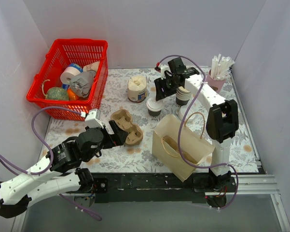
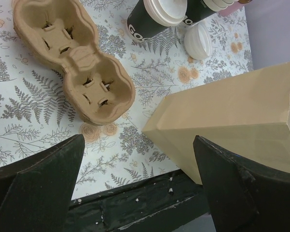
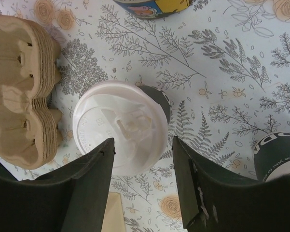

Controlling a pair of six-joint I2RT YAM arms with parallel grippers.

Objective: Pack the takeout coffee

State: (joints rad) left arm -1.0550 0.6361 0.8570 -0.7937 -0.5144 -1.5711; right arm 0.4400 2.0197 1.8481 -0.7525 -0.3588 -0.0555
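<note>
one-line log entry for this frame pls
stage: pre-grasp | right claw: open, above lidded coffee cup | left claw: open, near cup carrier | paper bag: upright, open

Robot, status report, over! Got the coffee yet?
Left gripper open, empty. Right gripper open over coffee, not gripping. Carrier beside it, not blocking.

text log | left wrist view: I read white letters "GO", cut off by the cup's curve, on the dark wall of the lidded coffee cup (image 2: 144, 26) | right wrist view: faint raised marks on its lid (image 3: 120, 126), which I cannot read | partial white lettering on a second dark cup (image 3: 276, 155) at the edge, unclear | nothing else legible
</note>
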